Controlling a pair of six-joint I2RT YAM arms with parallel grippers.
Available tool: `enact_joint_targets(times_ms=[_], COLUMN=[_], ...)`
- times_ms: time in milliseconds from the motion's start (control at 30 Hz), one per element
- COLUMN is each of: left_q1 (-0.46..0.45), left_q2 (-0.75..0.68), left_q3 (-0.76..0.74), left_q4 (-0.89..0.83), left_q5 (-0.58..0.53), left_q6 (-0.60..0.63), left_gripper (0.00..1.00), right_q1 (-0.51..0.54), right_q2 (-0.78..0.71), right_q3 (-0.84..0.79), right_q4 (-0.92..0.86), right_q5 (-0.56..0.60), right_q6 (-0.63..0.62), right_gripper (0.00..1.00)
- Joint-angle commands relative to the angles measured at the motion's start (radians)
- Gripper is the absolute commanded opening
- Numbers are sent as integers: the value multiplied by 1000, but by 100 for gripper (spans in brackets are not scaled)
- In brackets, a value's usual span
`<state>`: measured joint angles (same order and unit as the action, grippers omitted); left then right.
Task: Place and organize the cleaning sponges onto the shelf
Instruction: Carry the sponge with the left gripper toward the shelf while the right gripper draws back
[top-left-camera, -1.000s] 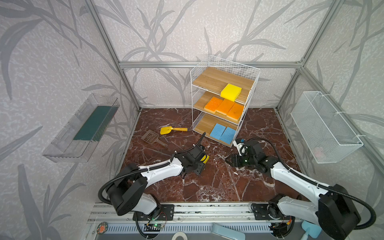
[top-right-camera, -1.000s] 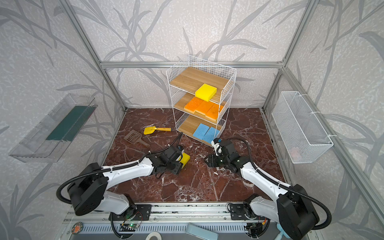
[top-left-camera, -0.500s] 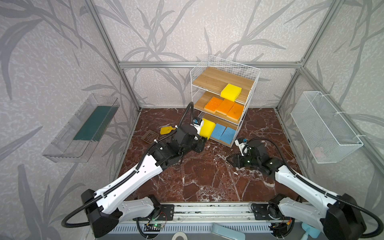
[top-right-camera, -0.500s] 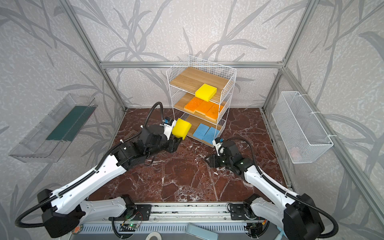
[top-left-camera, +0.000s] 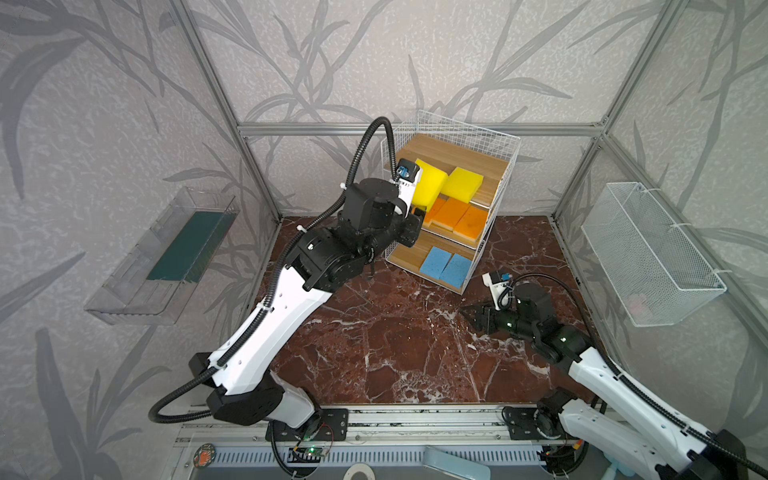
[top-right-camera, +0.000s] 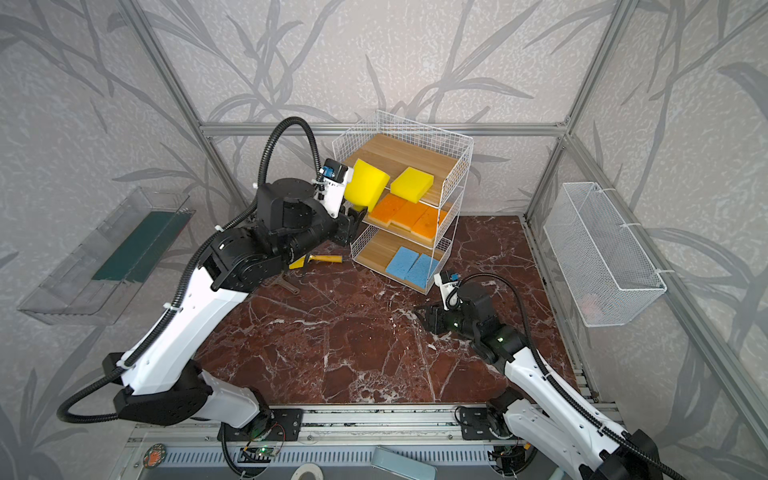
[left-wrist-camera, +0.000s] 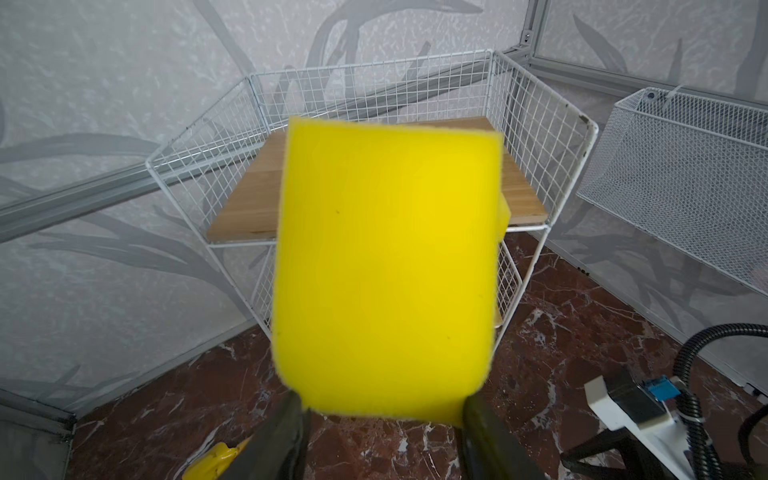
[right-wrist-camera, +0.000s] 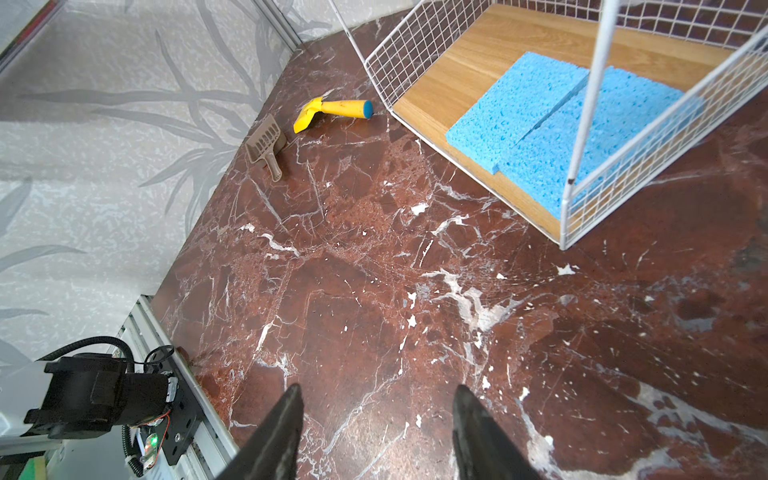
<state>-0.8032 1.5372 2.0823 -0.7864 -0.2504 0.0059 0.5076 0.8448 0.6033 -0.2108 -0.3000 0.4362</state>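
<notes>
The left gripper (left-wrist-camera: 382, 409) is clamped across the width of a yellow sponge (left-wrist-camera: 384, 266) at its near end. The sponge stands up from the fingers in the air, its broad face to the wrist camera.

Foam like this should be light and soft. It will likely give under the pinch and spring back on release, so a hold on the two long sides close to one end seems right and unlikely to slip. It is a thick, bright yellow block with rounded corners.

Just beyond the gripper is the shelf (left-wrist-camera: 540, 104). A second yellow sponge (top-left-camera: 463, 183) lies flat on its top board (left-wrist-camera: 245, 203). Below the gripper, three orange sponges (top-left-camera: 457, 216) fill the middle board, and lower down two blue sponges (right-wrist-camera: 561, 120) lie side by side. Well apart, the right gripper (right-wrist-camera: 376, 411) hangs spread and empty over the worktop (right-wrist-camera: 374, 270).
</notes>
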Motion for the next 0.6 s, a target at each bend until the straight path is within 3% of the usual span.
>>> enact_joint_targets(times_ms=[0,200,567], left_q1=[7,65,171], left_q2=[86,233,335], left_q3=[131,328,417], left_q4=[-106,-179,-153], left_q5=[-38,-13,114], left_q6=[95,104,55], left_gripper=[55,55,54], right_q1=[-3,-3,-3], right_q2=[-65,-121,-33], right_q3=[34,19,-9], right_q4=[-8,4,59], right_q5=[52,90,58], right_q6=[-25,-39,-23], right_gripper=[57,57,57])
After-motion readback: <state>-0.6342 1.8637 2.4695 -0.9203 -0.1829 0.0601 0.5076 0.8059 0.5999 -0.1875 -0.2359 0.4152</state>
